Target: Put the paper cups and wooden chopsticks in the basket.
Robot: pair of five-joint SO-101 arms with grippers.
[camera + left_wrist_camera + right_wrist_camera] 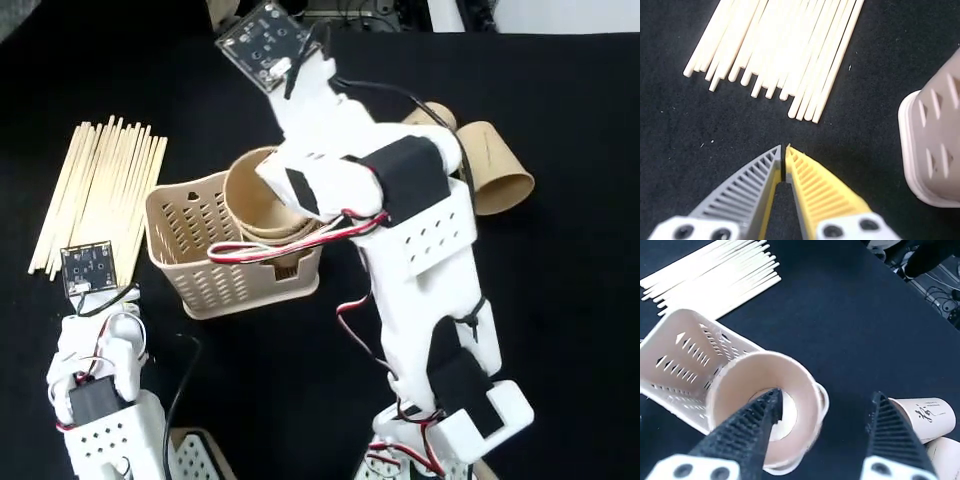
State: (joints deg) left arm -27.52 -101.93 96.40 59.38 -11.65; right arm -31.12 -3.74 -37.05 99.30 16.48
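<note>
Over the basket, the right gripper is hanging wide open, empty, above the tilted cup stack inside; the left gripper, closed on nothing, is facing the chopsticks. Snagging the rim while lifting away would topple the stack.

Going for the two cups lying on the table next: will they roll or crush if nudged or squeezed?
Likely to roll: the loose cups lie on their sides, and their taper would probably curve them off course. They look thin-walled paper, so probably light and easily dented by a firm squeeze from the right gripper.
</note>
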